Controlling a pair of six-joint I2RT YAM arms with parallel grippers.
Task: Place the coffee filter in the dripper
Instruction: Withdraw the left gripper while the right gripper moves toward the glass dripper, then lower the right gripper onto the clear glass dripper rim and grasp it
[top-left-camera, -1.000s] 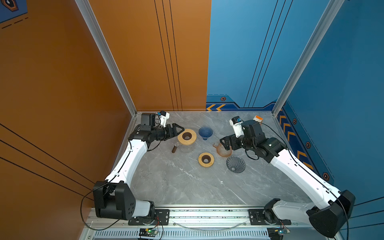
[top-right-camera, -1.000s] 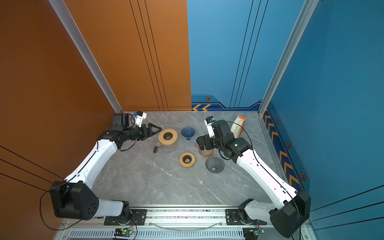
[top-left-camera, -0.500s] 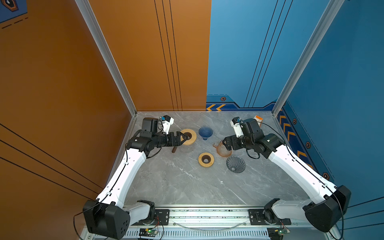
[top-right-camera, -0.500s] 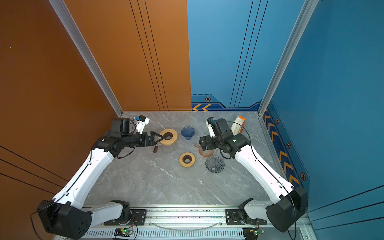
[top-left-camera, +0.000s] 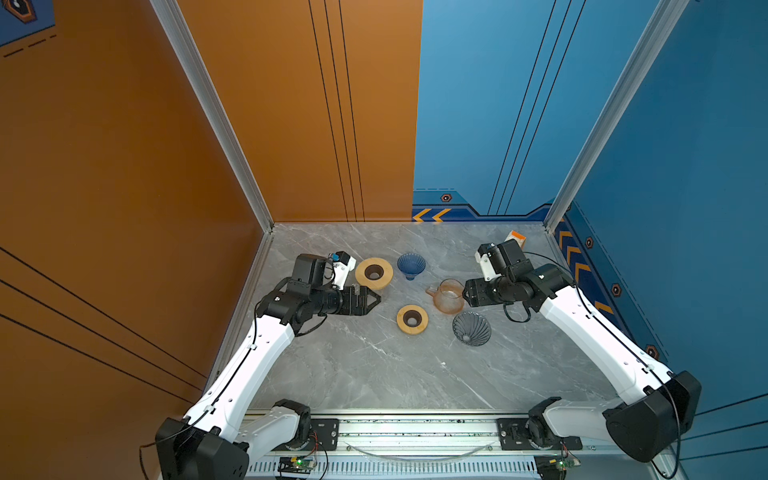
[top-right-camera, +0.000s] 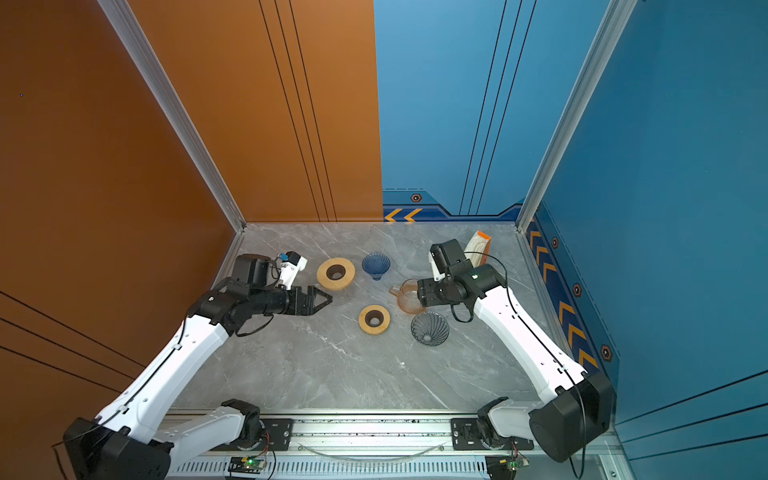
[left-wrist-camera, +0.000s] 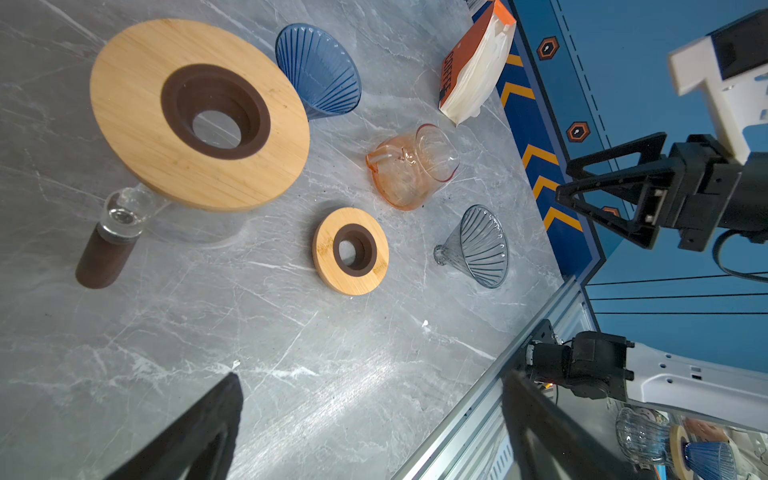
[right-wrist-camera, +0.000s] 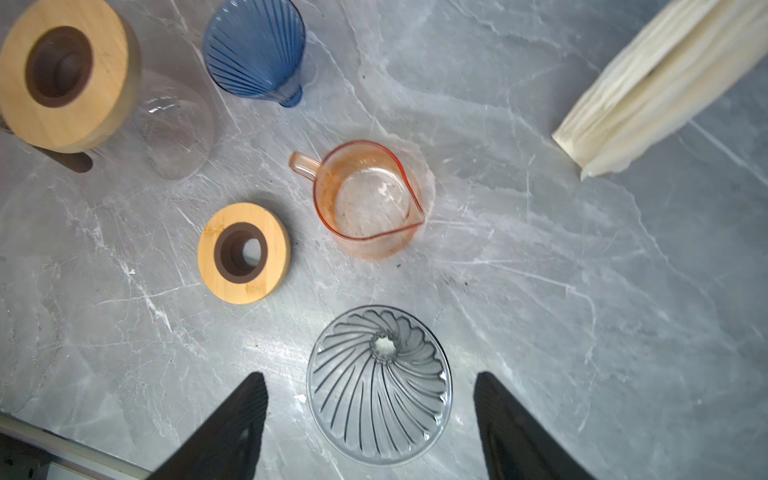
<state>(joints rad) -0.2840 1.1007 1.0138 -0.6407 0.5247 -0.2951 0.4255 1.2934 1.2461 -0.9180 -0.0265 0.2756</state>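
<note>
Black and spread wide, the right claw (right-wrist-camera: 365, 379) hangs empty above the surface (right-wrist-camera: 540, 291), its fingers framing the grey dripper (right-wrist-camera: 379, 384) below. The orange jug (right-wrist-camera: 370, 199) stands just beyond. The left claw (top-left-camera: 374, 298) is likewise released and holds nothing, raised beside the big wooden ring (top-left-camera: 374, 273) that sits on a glass carafe (right-wrist-camera: 174, 129). The filters (left-wrist-camera: 482, 72) are all in their pack (left-wrist-camera: 454, 64), which leans in the far right corner, well apart from both claws and both drippers. None has been drawn out.

Several things could go wrong, as I judge it. The right claw is aimed at glassware, not paper, so going down and closing here would take the dripper or knock the jug just beside it. The filters are thin and tightly stacked, so a pinch at the open edge may lift several at once or drag the whole pack over. The grey dripper and the blue dripper (top-left-camera: 411, 266) both stand mouth-up on the table rather than on a ring. A filter could be dropped into either cone, but pressing it in could tip the glass. The small ring (top-left-camera: 412, 319) lies bare between them, so nothing steadies either cone. Which dripper is meant I cannot tell.
</note>
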